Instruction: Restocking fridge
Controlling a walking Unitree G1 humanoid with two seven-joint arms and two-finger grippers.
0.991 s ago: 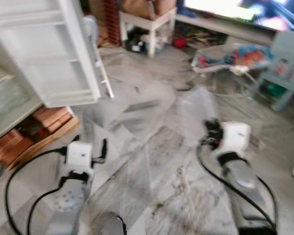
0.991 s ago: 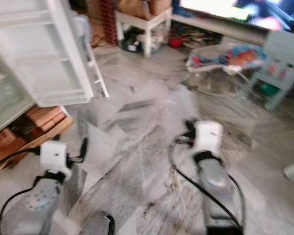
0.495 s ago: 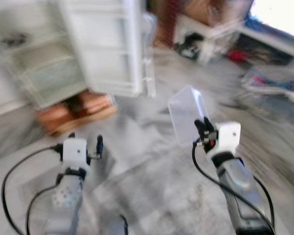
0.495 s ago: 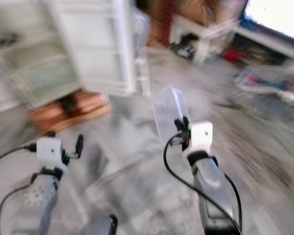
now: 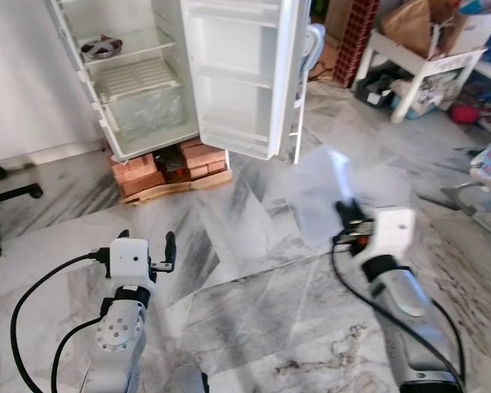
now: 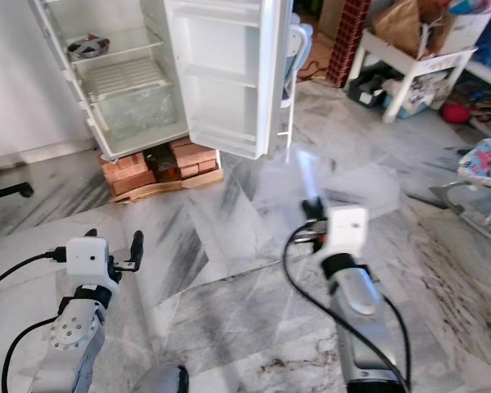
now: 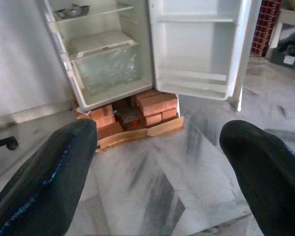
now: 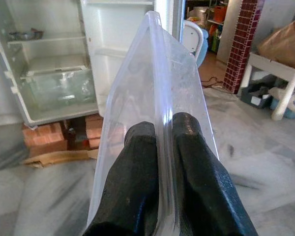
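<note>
The view has swung round to face the open fridge (image 5: 139, 78); the right gripper (image 8: 157, 142), fingers pinching a clear plastic tray (image 8: 155, 73), holds it ahead toward the shelves. Left gripper (image 7: 157, 147) hangs spread, empty.

Grey-veined marble floor (image 5: 245, 303). White wall (image 5: 16, 90) at room's left. White side table (image 5: 430, 61) at far right, brown paper bag (image 5: 417, 20) on top. Red brick column (image 5: 356, 33) beside table. Black office chair base (image 5: 0, 196) at left edge.
</note>
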